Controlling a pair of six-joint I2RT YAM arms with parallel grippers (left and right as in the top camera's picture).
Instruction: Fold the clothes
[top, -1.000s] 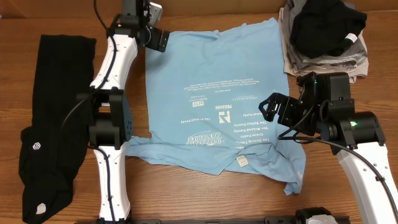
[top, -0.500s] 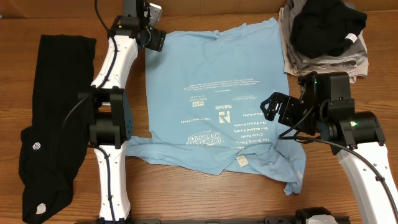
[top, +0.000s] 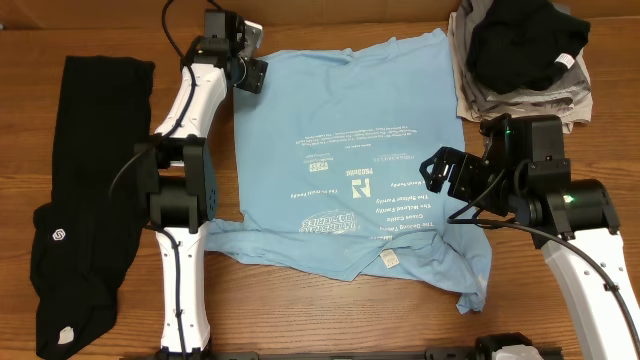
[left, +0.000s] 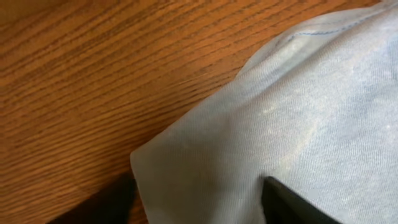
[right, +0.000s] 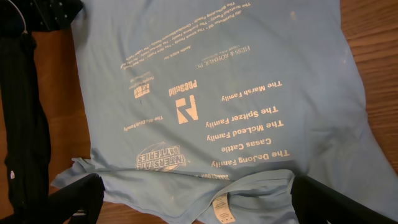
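Note:
The light blue T-shirt (top: 350, 140) lies spread flat on the wooden table, its lettering facing up and its collar tag toward the front edge. It also shows in the right wrist view (right: 217, 74). My left gripper (top: 250, 72) is closing at the shirt's back left corner. In the left wrist view (left: 199, 199) the corner of the shirt (left: 298, 118) lies between the two spread fingers. My right gripper (top: 437, 172) is open and empty, held above the shirt's right side (right: 196, 199). The long black garment (top: 80, 190) lies flat at the far left.
A pile of grey and tan folded clothes with a black garment on top (top: 520, 50) sits at the back right corner. Bare wooden table (top: 330, 310) shows along the front edge. The left arm stretches along the shirt's left edge.
My left gripper has moved down toward the table and begun to close at the shirt's corner. The shirt and the right arm have not moved.

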